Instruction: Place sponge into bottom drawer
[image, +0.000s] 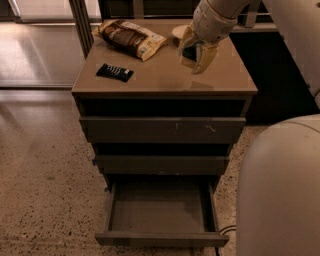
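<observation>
The gripper (193, 61) is clamped on the sponge (189, 51), up over the near right of the cabinet top (150, 80). Next, it should carry it nearer and down into the open bottom drawer (160, 207).

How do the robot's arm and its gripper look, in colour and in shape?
The arm has smooth, rounded, off-white shells, thick like tubes, with no cables showing. The gripper, over the right front of the cabinet top, is pale yellowish and narrower than the white wrist above it.
</observation>
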